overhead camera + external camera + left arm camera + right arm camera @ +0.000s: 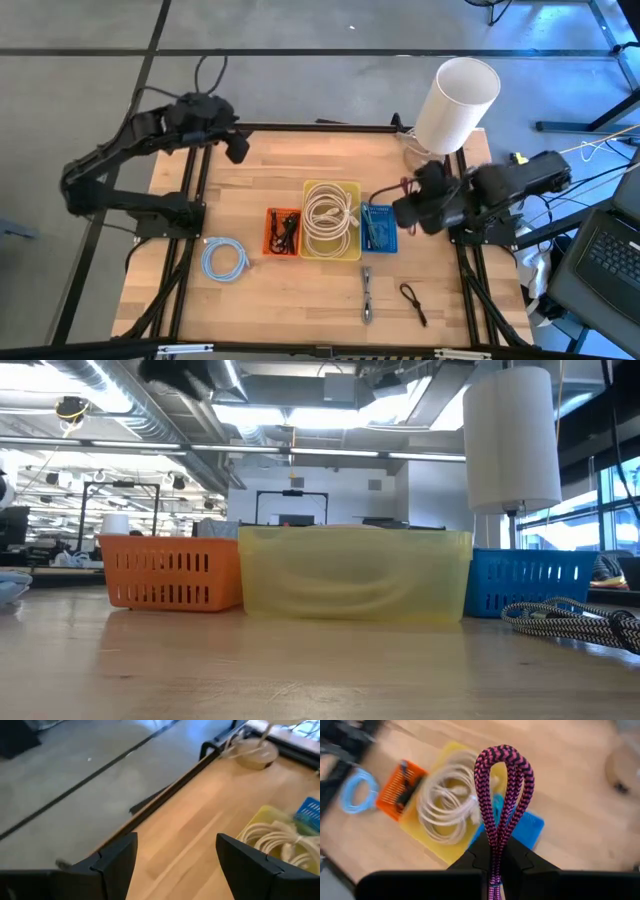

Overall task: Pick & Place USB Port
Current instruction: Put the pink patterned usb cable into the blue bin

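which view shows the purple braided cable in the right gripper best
The right wrist view: the purple braided cable fills the frame, folded in a loop, clamped in the right gripper. The high view shows only a thin reddish loop beside that gripper. The low and left wrist views don't show it.

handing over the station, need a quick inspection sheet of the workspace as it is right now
surface: wooden table, bare at the back.
job's things: orange basket, yellow basket holding white cables, blue basket, in a row.
clutter: white lamp at the back right.
grippers: left gripper open over the back left; right gripper shut on a purple braided cable beside the blue basket.
cables: light blue coil, striped braided cable, black cable loose at the front.
surroundings: laptop off the table's right.
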You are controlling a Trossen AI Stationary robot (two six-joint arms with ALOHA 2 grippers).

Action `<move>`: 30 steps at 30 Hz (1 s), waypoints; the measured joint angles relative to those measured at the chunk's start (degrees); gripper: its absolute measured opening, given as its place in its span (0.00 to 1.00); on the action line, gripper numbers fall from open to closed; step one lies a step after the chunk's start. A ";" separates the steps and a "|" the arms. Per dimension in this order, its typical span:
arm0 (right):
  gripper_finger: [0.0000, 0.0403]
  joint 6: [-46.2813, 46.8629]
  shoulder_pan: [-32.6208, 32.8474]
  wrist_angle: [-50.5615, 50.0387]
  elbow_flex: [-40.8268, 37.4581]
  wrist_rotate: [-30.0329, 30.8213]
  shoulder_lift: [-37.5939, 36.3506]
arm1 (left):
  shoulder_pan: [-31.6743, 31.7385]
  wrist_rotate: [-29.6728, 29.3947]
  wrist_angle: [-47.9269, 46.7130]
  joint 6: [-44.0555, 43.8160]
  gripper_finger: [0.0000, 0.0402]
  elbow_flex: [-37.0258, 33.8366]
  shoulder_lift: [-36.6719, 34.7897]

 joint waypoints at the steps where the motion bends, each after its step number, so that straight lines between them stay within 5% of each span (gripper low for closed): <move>1: 0.04 1.82 0.38 0.38 -1.97 -0.65 0.04 | 0.00 -0.57 0.37 -1.05 0.65 -2.30 -1.35; 11: 0.04 5.61 -3.63 20.78 -22.37 -8.91 -0.60 | 0.00 0.75 9.98 -9.40 0.65 -18.54 -7.80; 22: 0.04 -0.49 -10.57 39.74 -37.96 -13.54 -0.60 | 0.01 -0.66 11.66 -9.42 0.65 -18.99 -6.65; 30: 0.04 -0.43 -12.74 49.29 -46.58 -10.17 -0.60 | 0.01 -1.31 12.91 -9.41 0.65 -18.99 -6.65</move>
